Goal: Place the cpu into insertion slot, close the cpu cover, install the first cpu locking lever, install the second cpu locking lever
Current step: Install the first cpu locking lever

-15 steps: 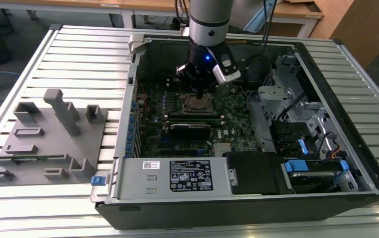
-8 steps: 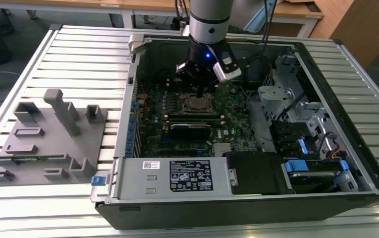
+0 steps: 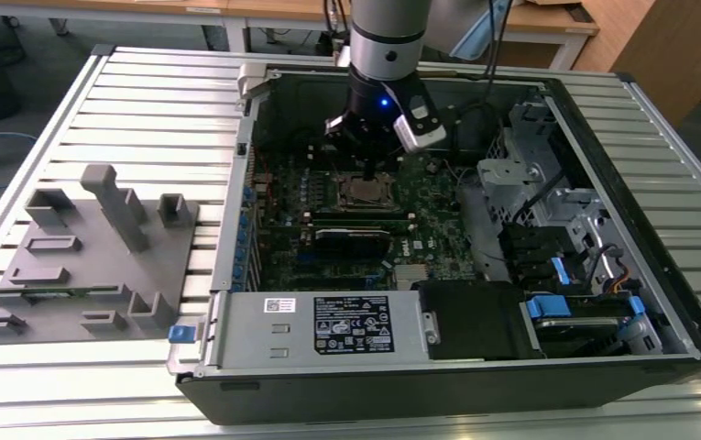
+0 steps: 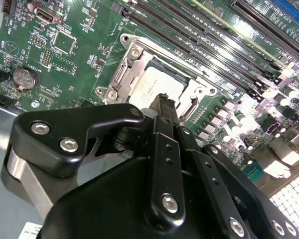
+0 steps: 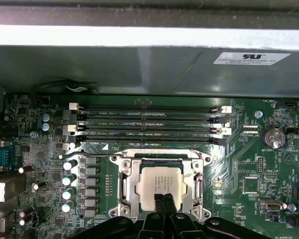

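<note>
We find the black 2-fingered gripper poised low over the green motherboard inside the open black tower case, its fingertips pinched together with nothing visible between them. Directly beneath, the small square grey-topped cpu sits in its socket, framed by the thin dull-metal windowed cpu cover (lying flat around the chip). 4 long black memory slots run just beside the socket.

The cpu lies in its socket inside the case, the cpu cover around it, the gripper just above; a rack sits at the exterior view's left
</note>
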